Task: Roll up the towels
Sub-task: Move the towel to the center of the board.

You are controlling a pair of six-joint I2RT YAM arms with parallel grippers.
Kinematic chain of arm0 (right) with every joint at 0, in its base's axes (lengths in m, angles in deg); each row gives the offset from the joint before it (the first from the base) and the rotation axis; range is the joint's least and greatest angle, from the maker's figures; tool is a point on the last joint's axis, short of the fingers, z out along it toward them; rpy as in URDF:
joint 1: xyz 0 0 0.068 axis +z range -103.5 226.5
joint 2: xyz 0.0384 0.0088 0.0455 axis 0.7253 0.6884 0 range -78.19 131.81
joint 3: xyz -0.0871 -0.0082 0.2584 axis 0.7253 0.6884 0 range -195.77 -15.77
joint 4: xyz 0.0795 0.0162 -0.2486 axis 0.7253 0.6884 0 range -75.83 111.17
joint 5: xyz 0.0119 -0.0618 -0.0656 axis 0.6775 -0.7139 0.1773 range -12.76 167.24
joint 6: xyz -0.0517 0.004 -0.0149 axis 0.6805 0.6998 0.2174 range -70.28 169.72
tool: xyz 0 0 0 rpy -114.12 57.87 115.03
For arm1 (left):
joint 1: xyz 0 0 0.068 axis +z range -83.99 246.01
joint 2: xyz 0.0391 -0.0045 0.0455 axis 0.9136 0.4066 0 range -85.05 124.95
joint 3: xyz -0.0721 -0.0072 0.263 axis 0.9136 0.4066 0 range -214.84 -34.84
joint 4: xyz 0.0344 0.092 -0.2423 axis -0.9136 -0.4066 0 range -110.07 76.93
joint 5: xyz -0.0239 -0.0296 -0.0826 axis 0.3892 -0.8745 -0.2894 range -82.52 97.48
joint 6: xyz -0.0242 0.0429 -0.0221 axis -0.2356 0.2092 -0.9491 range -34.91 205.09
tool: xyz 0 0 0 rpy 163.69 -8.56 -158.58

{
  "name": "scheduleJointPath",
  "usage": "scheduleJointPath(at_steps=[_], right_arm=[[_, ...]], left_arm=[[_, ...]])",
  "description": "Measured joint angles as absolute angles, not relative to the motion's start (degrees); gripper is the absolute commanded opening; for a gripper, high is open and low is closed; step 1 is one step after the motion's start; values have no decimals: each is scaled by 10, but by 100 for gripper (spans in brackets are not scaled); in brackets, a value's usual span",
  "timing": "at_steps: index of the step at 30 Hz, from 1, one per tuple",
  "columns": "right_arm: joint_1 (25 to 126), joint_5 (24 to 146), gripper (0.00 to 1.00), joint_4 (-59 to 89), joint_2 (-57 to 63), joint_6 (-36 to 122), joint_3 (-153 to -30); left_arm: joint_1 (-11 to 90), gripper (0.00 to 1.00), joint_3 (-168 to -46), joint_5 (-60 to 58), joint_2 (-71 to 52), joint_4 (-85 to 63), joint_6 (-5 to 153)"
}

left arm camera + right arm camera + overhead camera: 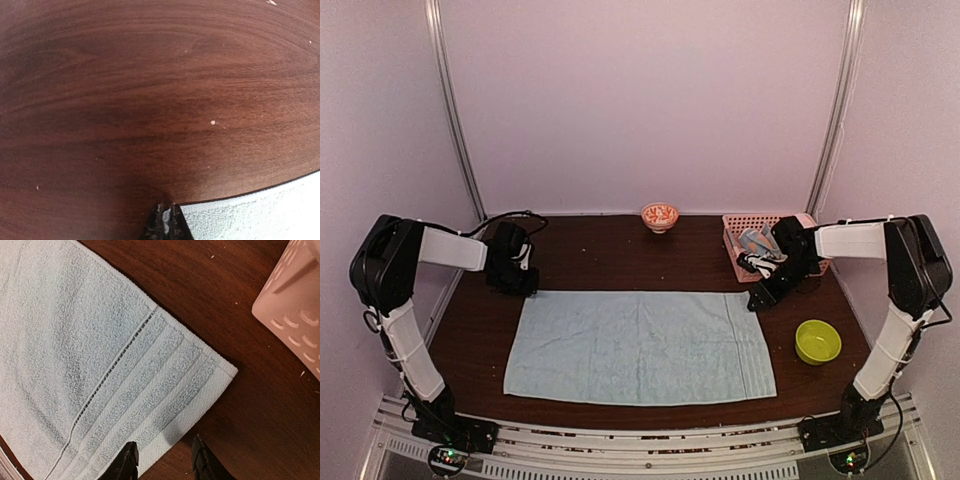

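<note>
Rolling has not begun. The plain light-blue towel [640, 345] lies spread flat across the middle of the table [470, 330], long side running left to right, with no end turned over or curled. A second towel [756, 242] sits bunched in the pink basket [735, 225] at the far right, so both are left to roll.

The arms look set to start at the far edge. The left gripper [167, 220] is at the towel's far-left corner with its fingertips pressed together. A pale sliver shows between them, so it appears to have pinched the cloth, though the wrist view shows too little of the tips to be sure. The right gripper [166, 465] is at the far-right corner by the striped hem. Its jaws stand apart, one finger over the cloth and the other over bare wood, and it holds nothing.

A green bowl [817, 342] stands off the towel's right end, apart from it.

No brand, label or writing can be read on the towels, the basket or the arms.
</note>
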State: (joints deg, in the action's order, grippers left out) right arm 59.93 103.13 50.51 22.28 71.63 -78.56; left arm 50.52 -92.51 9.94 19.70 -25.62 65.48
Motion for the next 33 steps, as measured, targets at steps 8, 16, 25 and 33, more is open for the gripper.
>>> scheduleJointPath(at_steps=[8, 16, 25, 33], right_arm=[[599, 993, 33, 493, 242, 683, -829], [600, 993, 33, 478, 296, 656, -878], [626, 988, 36, 434, 290, 633, -861], [655, 960, 36, 419, 259, 632, -821]], left_arm=[[505, 0, -906, 125, 168, -296, 655], [505, 0, -906, 149, 159, -326, 655], [505, 0, -905, 149, 152, -332, 657], [505, 0, -900, 178, 120, -363, 657]])
